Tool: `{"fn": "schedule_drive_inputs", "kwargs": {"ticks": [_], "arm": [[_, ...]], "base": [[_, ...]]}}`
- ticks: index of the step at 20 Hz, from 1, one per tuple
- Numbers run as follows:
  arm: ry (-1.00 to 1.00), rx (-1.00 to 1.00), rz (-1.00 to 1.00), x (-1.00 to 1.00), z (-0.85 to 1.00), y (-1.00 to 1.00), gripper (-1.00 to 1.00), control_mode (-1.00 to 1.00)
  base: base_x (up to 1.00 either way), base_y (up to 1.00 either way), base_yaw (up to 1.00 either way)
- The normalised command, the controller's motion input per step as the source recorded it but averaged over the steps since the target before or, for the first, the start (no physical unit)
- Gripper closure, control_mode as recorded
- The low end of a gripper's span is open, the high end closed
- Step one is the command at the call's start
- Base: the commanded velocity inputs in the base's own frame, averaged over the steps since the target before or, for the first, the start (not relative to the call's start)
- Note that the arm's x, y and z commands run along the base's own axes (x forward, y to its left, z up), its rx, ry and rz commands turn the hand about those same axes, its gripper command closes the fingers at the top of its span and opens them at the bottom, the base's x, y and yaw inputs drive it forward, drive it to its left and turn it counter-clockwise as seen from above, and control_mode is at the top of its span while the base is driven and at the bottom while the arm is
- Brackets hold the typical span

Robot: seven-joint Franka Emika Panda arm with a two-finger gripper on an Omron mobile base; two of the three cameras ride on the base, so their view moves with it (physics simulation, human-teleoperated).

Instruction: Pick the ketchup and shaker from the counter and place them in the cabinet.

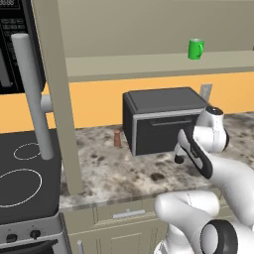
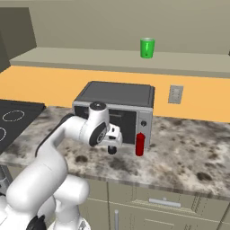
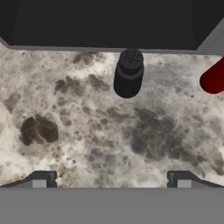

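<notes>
The black shaker (image 3: 128,73) stands upright on the granite counter (image 3: 87,131), just in front of the toaster oven's dark face and ahead of my gripper (image 3: 111,181). The gripper is open, fingers wide apart, nothing between them. It hovers low over the counter (image 1: 124,173) before the oven, seen as gripper (image 1: 179,158) and gripper (image 2: 112,149). The red ketchup (image 2: 140,143) stands upright just right of the hand, and ketchup (image 3: 214,78) shows at the hand view's right edge. The beige cabinet shelf (image 1: 149,65) runs above, its door (image 1: 54,89) swung open at left.
A black toaster oven (image 1: 166,119) sits at the back of the counter. A small reddish-brown shaker (image 1: 117,138) stands left of it. A green mug (image 2: 147,47) is on the cabinet shelf. The door's grey bar handle (image 1: 32,94) juts over the stovetop (image 1: 20,183).
</notes>
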Motion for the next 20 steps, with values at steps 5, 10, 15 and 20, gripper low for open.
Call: {"fn": "schedule_drive_inputs", "kwargs": {"ticks": [5, 10, 15, 20], "arm": [[0.00, 0.00, 0.00, 0.23, -0.27, 0.00, -1.00, -1.00], [0.00, 0.00, 0.00, 0.23, -0.14, -0.02, -1.00, -1.00], [0.00, 0.00, 0.00, 0.20, -0.08, -0.03, -1.00, -1.00], [0.00, 0.00, 0.00, 0.23, -0.07, 0.00, -1.00, -1.00]], "base": [[0.00, 0.00, 0.00], [0.00, 0.00, 0.00], [0.00, 0.00, 0.00], [0.00, 0.00, 0.00]]}}
